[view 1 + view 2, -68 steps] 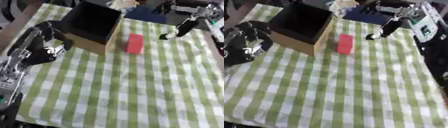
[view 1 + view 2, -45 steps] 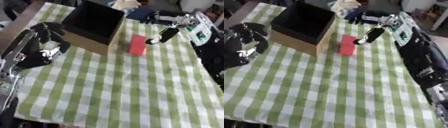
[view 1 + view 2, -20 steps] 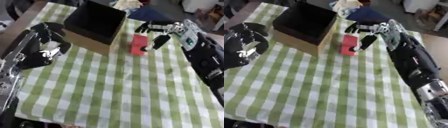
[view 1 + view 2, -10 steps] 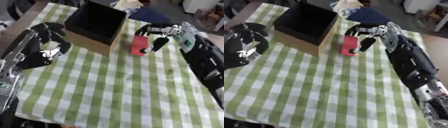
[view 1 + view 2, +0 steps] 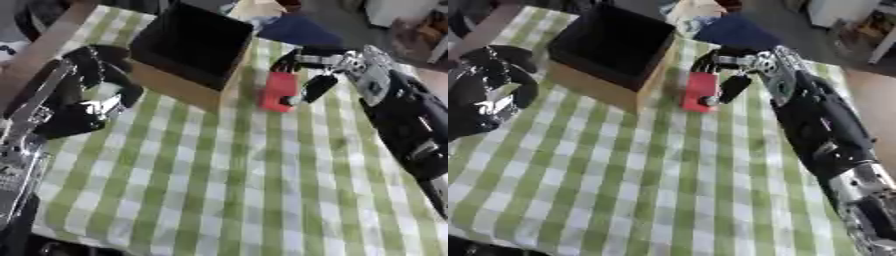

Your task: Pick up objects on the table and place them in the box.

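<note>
Left eye view: the red block (image 5: 279,91) lies on the green checked tabletop (image 5: 262,190), just beside the right wall of the black box (image 5: 191,47), so the way to the opening is short. The right hand (image 5: 328,67) has its fingers (image 5: 296,55) bent over the far end of the block and a dark thumb at its right side; it seems to be closing round the block, but I cannot tell if it already pinches it. The left hand (image 5: 83,107) hovers over the left edge of the tabletop, beside the box, with fingers curled and nothing in them; I judge it idle, kept out of the path. Right eye view: the right arm comes from the lower right and reaches across the cloth, so the hand meets the block from the side away from the box, which leaves the box's open top free for placing. The block is not yet lifted.
</note>
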`<state>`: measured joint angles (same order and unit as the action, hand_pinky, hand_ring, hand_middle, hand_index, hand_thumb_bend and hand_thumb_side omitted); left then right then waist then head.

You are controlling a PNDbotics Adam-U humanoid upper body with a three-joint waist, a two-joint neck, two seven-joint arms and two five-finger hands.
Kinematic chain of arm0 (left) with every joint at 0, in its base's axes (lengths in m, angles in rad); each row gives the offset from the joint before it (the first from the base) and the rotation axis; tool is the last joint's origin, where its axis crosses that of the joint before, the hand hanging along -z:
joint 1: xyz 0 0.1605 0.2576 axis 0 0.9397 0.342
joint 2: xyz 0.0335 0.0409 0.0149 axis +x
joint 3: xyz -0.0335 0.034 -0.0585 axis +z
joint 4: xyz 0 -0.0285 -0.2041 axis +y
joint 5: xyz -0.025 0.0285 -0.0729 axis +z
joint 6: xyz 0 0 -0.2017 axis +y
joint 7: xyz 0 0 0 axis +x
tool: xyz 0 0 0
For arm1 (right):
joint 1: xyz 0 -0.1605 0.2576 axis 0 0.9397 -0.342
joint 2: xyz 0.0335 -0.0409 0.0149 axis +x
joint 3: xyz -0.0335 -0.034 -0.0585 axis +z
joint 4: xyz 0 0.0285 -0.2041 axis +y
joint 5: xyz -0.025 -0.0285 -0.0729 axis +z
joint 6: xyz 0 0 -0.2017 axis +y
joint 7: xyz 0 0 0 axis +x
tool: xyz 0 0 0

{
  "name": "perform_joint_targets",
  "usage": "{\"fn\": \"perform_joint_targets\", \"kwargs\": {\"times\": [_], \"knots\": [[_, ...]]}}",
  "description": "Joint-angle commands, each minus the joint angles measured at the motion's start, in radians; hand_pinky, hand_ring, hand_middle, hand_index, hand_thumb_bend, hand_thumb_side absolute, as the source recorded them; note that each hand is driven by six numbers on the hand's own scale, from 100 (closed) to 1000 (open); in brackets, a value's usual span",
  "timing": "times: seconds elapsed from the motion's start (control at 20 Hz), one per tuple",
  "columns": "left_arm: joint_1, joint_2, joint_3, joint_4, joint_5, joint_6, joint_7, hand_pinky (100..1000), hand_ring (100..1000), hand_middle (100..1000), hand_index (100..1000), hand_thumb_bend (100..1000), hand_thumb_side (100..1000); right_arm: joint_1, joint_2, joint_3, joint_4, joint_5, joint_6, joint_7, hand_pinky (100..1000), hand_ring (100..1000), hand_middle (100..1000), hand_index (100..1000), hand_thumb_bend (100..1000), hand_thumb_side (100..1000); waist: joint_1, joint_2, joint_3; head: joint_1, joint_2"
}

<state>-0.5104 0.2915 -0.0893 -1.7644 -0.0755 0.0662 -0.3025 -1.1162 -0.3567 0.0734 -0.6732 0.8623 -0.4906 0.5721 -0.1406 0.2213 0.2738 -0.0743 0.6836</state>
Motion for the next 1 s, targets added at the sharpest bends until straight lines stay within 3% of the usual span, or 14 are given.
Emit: {"fn": "perform_joint_targets", "kwargs": {"times": [0.05,0.2,0.6,0.9,1.0], "knots": [[-0.015,0.006,0.001,-0.014,0.004,0.0,-0.001,724,597,614,783,487,397,-0.017,-0.023,-0.019,-0.027,0.005,-0.003,-0.021,780,662,539,817,438,187,0.012,-0.016,-0.003,-0.002,-0.013],[-0.014,0.006,0.002,-0.014,0.004,0.0,0.0,724,595,613,783,487,397,-0.013,-0.031,-0.019,-0.071,-0.004,0.001,-0.071,767,632,473,785,446,100,0.011,-0.016,-0.004,-0.002,-0.014],[-0.014,0.007,0.003,-0.016,0.004,0.0,0.0,725,594,613,782,486,397,-0.017,-0.045,0.007,-0.11,-0.009,-0.01,-0.209,761,627,439,775,418,100,0.01,-0.018,-0.006,-0.005,-0.015],[-0.014,0.007,0.002,-0.016,0.005,0.0,-0.001,725,593,612,782,486,396,-0.019,-0.047,0.011,-0.106,-0.003,-0.017,-0.234,759,627,438,775,391,100,0.009,-0.02,-0.004,-0.006,-0.016],[-0.011,0.004,-0.007,-0.016,0.005,-0.001,-0.009,725,593,612,782,487,396,-0.037,-0.059,0.008,-0.132,-0.02,-0.032,-0.25,759,628,440,775,387,100,0.003,-0.033,0.004,-0.004,-0.017]]}}
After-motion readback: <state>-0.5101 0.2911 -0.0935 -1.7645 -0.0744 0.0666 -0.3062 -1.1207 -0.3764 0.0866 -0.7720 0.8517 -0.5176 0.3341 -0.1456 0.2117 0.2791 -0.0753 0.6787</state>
